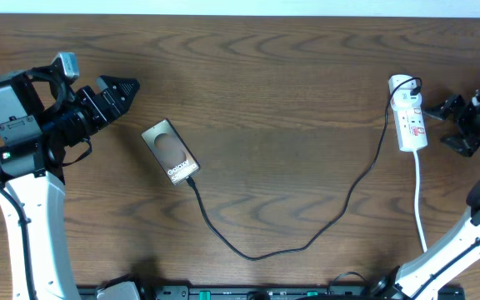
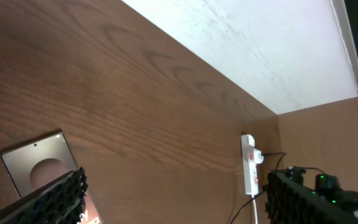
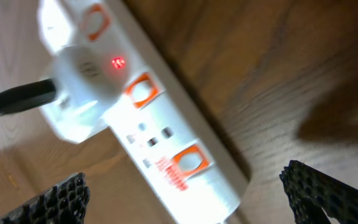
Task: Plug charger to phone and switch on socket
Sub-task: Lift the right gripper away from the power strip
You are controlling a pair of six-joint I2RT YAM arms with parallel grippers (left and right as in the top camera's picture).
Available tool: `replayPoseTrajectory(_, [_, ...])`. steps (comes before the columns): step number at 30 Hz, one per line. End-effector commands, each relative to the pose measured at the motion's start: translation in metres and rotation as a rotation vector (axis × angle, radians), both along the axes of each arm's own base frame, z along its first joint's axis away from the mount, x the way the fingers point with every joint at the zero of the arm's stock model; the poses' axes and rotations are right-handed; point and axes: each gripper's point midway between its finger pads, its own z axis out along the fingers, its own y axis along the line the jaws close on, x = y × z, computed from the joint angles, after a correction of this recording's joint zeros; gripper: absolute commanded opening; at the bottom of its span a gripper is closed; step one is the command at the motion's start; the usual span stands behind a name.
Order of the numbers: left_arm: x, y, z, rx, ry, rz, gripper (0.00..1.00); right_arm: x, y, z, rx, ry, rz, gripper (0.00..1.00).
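Apparently the charger (image 1: 253,257) is seated in the near end of the phone (image 1: 170,152), left of centre. A red lamp (image 3: 117,62) is lit at the socket (image 1: 408,117), far right. The left gripper (image 1: 125,91) and right gripper (image 1: 437,127) are spread open, empty. Little seems left.

- Overhead, you get soft, even light on the worktop (image 1: 290,75), with only faint shadows.
- Your left wrist view is sharp, and the white wall (image 2: 260,43) is bright, nearly washed out.
- Your right wrist view is blurred: the socket (image 3: 166,149) is out of focus, and a dark shadow lies at right.
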Motion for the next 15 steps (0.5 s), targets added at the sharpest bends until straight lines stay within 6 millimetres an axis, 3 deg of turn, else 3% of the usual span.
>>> replayPoseTrajectory(1, [-0.001,-0.001,0.000,0.012,-0.009,-0.014,0.89,0.002,0.002,0.056,-0.080,-0.104,0.025,0.99])
replayPoseTrajectory(8, [0.000,0.002,-0.002,0.025,-0.004,0.002,0.90,-0.025,0.006,0.134,-0.226,-0.156,-0.002,0.99])
replayPoseTrajectory(15, [0.000,0.002,-0.002,0.026,-0.004,0.004,0.90,-0.076,0.020,0.199,-0.329,-0.123,-0.135,0.99])
